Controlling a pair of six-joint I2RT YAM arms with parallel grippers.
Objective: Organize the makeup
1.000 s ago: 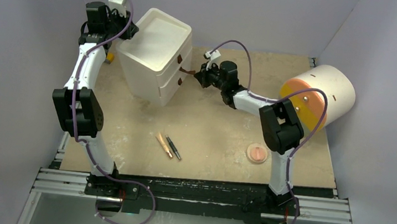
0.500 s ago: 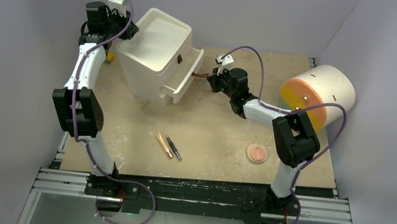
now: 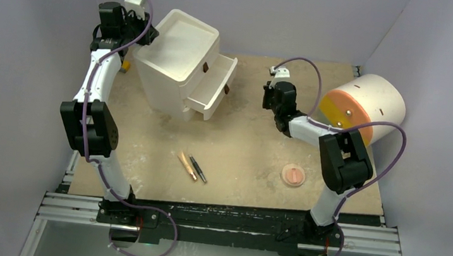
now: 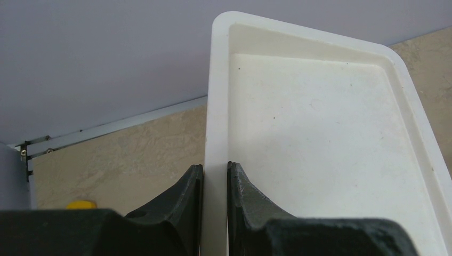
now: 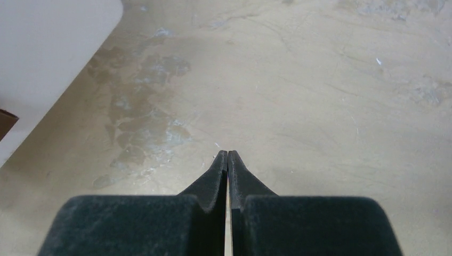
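A white cabinet [image 3: 173,65] stands at the table's [image 3: 241,148] far left, its top a rimmed tray. One drawer [image 3: 214,87] under the top one is pulled out, a brown knob [image 3: 226,89] on its front. A white cylinder [image 3: 376,96] lies on its side at far right, orange face [image 3: 345,118] toward the near-left. A small yellow bit [image 3: 126,65] sits just left of the cabinet.

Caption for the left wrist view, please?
The left gripper pinches the white cabinet's top rim, with tan table beyond.
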